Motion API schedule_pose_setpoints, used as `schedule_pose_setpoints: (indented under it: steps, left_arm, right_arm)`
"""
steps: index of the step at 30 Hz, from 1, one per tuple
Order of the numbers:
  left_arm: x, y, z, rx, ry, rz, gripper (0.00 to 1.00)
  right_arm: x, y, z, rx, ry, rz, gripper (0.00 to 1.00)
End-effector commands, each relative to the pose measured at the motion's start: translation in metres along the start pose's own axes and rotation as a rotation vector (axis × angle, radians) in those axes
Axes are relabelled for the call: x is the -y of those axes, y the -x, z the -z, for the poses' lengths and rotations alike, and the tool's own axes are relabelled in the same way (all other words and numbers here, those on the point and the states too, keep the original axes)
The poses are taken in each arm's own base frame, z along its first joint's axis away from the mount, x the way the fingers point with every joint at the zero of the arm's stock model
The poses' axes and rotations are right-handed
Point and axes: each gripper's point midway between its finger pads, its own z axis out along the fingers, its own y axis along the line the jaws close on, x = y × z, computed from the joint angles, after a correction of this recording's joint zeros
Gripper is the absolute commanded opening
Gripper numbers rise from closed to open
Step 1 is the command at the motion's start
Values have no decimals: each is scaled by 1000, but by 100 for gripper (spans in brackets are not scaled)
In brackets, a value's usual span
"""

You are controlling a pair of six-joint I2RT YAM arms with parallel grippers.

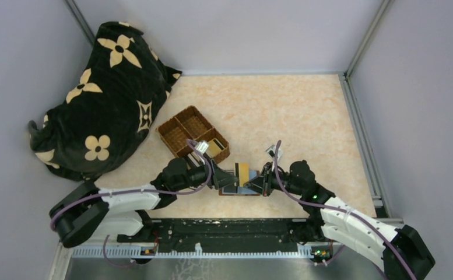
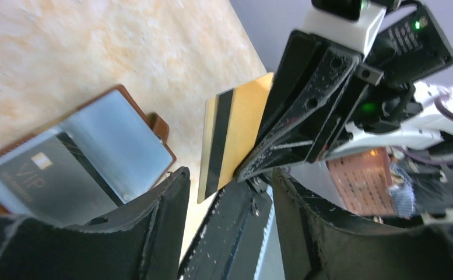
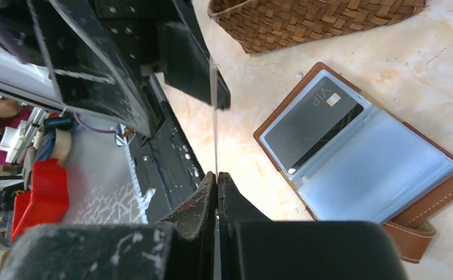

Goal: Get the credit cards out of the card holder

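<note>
The card holder (image 1: 238, 189) lies open on the table between my two grippers, reddish-brown with a grey-blue clear sleeve (image 3: 381, 169). A dark grey card marked VIP (image 3: 311, 122) sits in its left pocket, and it also shows in the left wrist view (image 2: 43, 181). My right gripper (image 3: 217, 175) is shut on a gold-tan credit card with a black stripe (image 2: 229, 140) and holds it upright above the table. The card is edge-on in the right wrist view (image 3: 214, 105). My left gripper (image 2: 229, 175) is open and empty, its jaws wide apart just short of the card's free edge.
A woven three-compartment basket (image 1: 193, 134) stands just behind the left gripper, with what looks like a tan card (image 1: 215, 146) in its near compartment. A black flower-patterned bag (image 1: 104, 99) lies at the far left. The table's near edge rail (image 1: 229, 230) is close below the holder.
</note>
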Motion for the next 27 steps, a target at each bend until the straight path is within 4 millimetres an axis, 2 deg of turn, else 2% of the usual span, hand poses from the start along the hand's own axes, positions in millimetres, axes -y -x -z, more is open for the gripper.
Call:
schedule_pose_setpoints:
  steps: [1,4,6,8,10,14,17,19,23,27]
  left_arm:
    - [-16,36,11,102,204,-111,64]
    - [-33,65,33,192,411,-168,71]
    - [-34,80,46,221,479,-239,72]
    - [-26,88,53,216,475,-322,73]
    - [-12,88,53,185,416,-402,74]
    - [14,86,55,154,284,-483,94]
    - [25,86,56,134,230,-521,98]
    - [33,83,51,98,183,-541,96]
    - [45,60,38,-19,50,-539,86]
    - [53,40,31,-109,-54,-509,65]
  right_arm:
    - [-8,28,2,47,-27,87,0]
    - [-4,30,3,25,-65,101,0]
    - [-7,30,2,2,-60,118,0]
    - [-17,26,2,-48,0,139,0]
    - [-30,22,1,-97,69,146,0]
    - [-60,13,4,-150,245,125,0]
    - [-71,1,4,-188,302,136,0]
    - [-77,-4,2,-208,311,154,0]
    - [-81,-8,0,-230,311,168,0]
    - [-79,-1,-2,-213,283,183,0]
